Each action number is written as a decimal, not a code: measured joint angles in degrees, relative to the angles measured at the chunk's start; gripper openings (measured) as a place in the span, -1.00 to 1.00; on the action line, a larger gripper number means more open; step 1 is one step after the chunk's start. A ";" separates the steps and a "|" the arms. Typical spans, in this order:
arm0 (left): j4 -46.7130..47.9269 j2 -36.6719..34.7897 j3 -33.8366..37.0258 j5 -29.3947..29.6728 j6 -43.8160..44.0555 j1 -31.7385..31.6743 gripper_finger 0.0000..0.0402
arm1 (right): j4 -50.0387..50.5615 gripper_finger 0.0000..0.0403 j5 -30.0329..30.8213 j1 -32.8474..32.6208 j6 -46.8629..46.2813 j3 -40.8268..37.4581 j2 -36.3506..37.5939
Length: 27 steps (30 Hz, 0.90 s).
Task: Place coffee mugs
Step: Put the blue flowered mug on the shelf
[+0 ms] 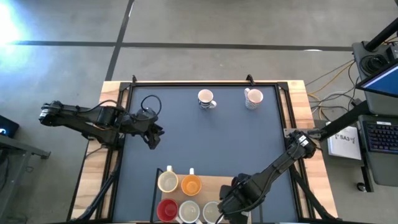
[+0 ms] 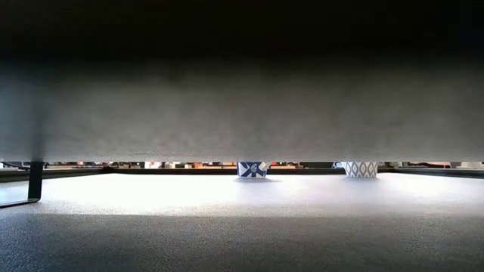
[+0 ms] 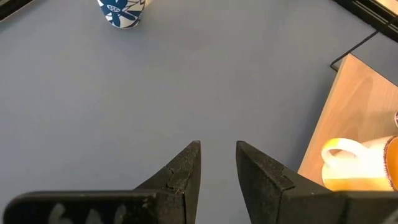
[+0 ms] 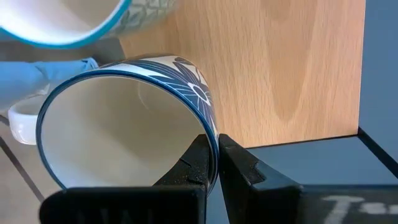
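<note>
Fingers of the right gripper [image 4: 211,162] pinch the blue-patterned white ceramic mug's [image 4: 124,124] rim at four o'clock; left gripper [image 3: 217,163], slightly spread, waits.

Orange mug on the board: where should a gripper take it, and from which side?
Pinch the rim from straight above, one finger inside, one outside, probably on the side away from the cream mug: the orange mug stands upright, mouth open, and that neighbour crowds it. The right gripper pinches a patterned mug likewise.
</note>
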State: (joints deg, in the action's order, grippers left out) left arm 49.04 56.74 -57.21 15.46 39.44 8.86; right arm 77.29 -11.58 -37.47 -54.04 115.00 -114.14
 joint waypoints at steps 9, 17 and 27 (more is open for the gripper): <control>0.02 -0.01 0.00 0.00 0.00 0.00 -0.58 | 0.03 -0.94 -0.01 -0.15 0.45 0.00 -0.01; 0.11 -0.01 0.00 0.00 0.02 0.00 -0.58 | -0.04 -0.94 -0.16 -0.17 1.07 1.07 0.52; 0.37 0.01 0.00 -0.02 -0.80 0.01 -0.58 | 0.12 -0.94 1.72 -0.17 1.48 -0.02 0.56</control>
State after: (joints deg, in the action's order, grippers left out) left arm 49.41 56.75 -57.21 15.45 38.64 8.87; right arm 77.41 -9.87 -37.65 -52.55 114.98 -113.58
